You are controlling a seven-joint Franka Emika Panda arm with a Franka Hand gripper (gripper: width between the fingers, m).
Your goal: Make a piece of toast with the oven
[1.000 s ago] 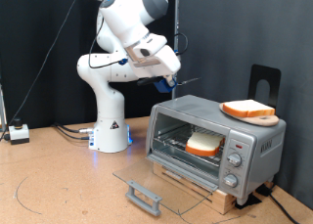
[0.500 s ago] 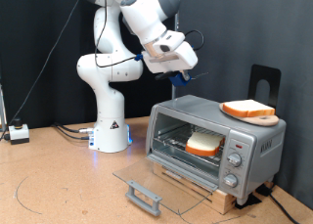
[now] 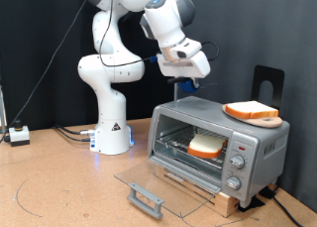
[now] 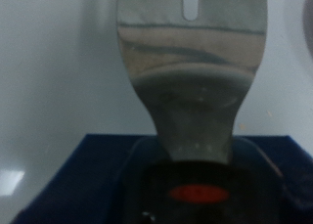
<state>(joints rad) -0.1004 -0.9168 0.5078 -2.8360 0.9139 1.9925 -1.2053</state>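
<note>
Here the pincer (image 3: 190,80) hangs in the air above the oven (image 3: 218,145), clamped on a spatula (image 4: 193,77) whose metal blade fills the wrist view. Below the pincer, 1 piece of toast (image 3: 207,145) lies on the rack inside the oven, whose glass door (image 3: 154,185) is folded down flat onto the counter (image 3: 59,187). Further from the pincer, a second slice (image 3: 251,111) rests on a wooden board (image 3: 272,122) atop the oven.
</note>
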